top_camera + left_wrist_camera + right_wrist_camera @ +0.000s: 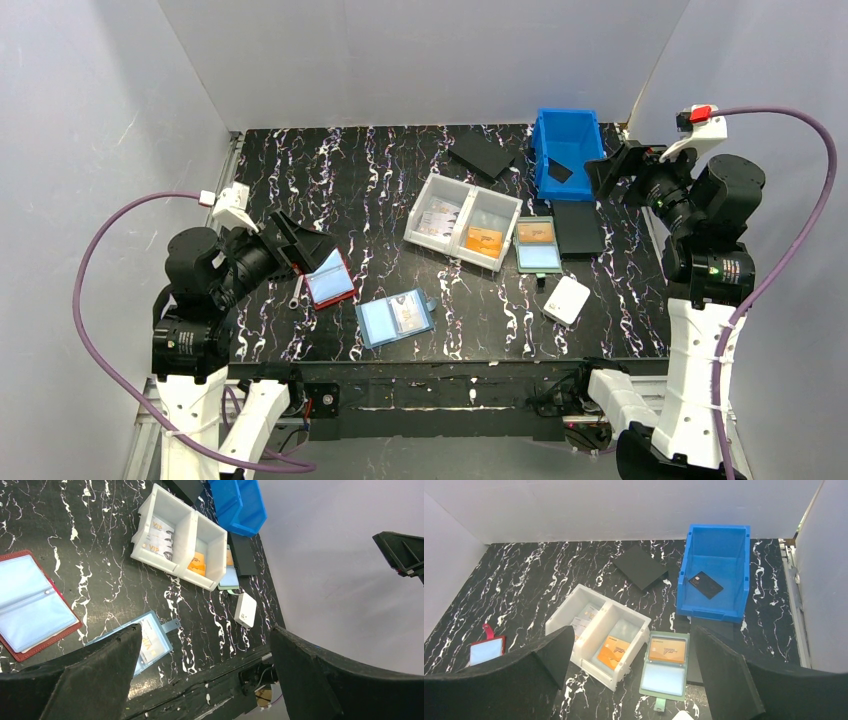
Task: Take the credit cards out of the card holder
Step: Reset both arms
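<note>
Both end effectors, left (300,247) and right (612,168), hung spread apart and empty. Green card holder (666,664) lay open on the tabletop (370,180), orange card (668,650) inside (it needed pinching out).

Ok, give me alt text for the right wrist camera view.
Open right gripper above a black marbled table. Below: a white two-compartment tray holding cards, an open green card holder with an orange card, and a blue bin.

Blue bin (566,146) at the table's (360,170) far right, small white box (566,299) (closed) nearer front.
</note>
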You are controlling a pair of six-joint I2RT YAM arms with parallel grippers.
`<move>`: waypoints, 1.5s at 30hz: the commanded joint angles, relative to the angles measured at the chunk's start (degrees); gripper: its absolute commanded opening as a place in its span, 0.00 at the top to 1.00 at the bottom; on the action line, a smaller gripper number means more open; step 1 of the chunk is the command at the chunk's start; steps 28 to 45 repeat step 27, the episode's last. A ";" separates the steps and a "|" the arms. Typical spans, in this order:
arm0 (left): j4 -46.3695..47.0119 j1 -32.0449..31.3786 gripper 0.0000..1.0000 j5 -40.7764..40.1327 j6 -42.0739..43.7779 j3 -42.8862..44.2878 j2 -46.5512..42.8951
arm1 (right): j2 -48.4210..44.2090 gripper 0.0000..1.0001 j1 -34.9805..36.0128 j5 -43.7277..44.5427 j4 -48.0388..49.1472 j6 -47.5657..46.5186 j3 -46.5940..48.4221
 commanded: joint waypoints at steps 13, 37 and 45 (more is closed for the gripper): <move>-1.96 0.28 0.02 -0.55 2.98 -0.21 -0.42 | -1.21 0.02 -0.78 1.31 2.54 -0.94 0.17; -2.40 0.28 0.02 -0.97 3.79 -0.18 -0.23 | -1.25 0.02 -1.43 -0.05 3.08 -1.38 -0.53; -2.40 0.28 0.02 -0.97 3.79 -0.18 -0.23 | -1.25 0.02 -1.43 -0.05 3.08 -1.38 -0.53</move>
